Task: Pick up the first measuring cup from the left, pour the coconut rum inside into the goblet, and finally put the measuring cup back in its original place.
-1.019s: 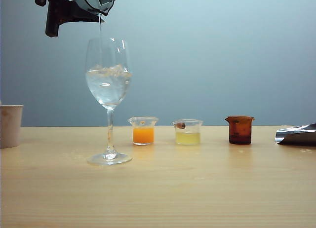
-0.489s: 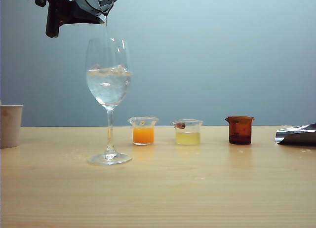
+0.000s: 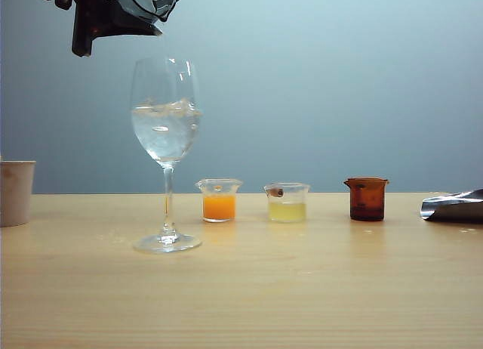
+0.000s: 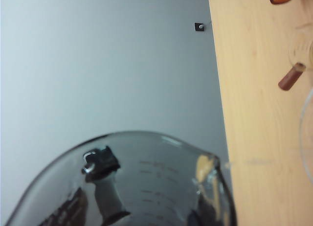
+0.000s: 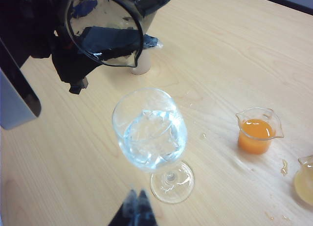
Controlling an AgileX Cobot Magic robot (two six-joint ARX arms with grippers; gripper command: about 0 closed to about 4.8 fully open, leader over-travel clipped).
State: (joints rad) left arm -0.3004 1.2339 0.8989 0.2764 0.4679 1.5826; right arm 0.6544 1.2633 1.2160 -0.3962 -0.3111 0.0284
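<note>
The smoky grey first measuring cup (image 3: 143,3) hangs tipped on its side, held above the goblet (image 3: 166,130), lip over the rim. The tall clear goblet stands upright on the worktop (image 3: 249,288), its bowl about half full of colourless coconut rum (image 3: 164,137) and ice.

Glossy clear glass goblet (image 3: 166,130); matt wooden table (image 3: 302,288).

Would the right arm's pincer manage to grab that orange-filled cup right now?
Probably yes: the right pincer hangs shut high above the table, and bare table surrounds the orange cup.
</note>
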